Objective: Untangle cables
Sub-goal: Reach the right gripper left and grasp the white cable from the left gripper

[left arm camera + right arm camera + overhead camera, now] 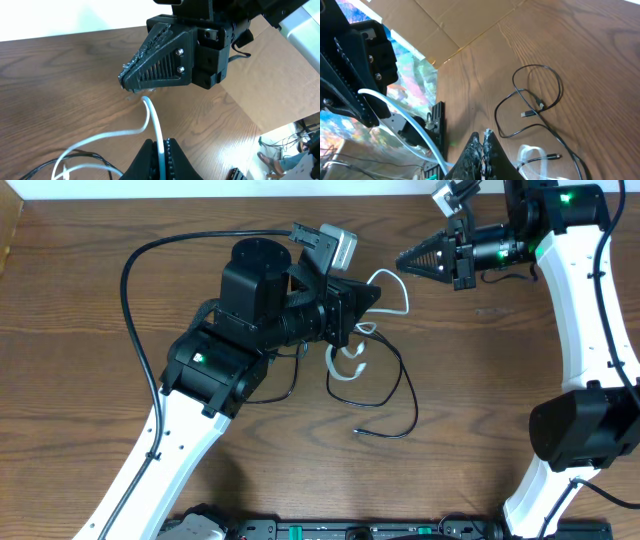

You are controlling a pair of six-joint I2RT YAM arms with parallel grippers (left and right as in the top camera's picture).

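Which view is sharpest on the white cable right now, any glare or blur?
Overhead: even light, thin white cable sharp. Left wrist: cable crisp, background at top blown out white. Right wrist: cable close to the lens looks slightly soft.

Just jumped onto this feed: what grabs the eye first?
The left end effector, mid-table, is shut on the white cable, which arcs up to just short of the tip of the shut right end effector. The black cable lies looped on the table beside them.
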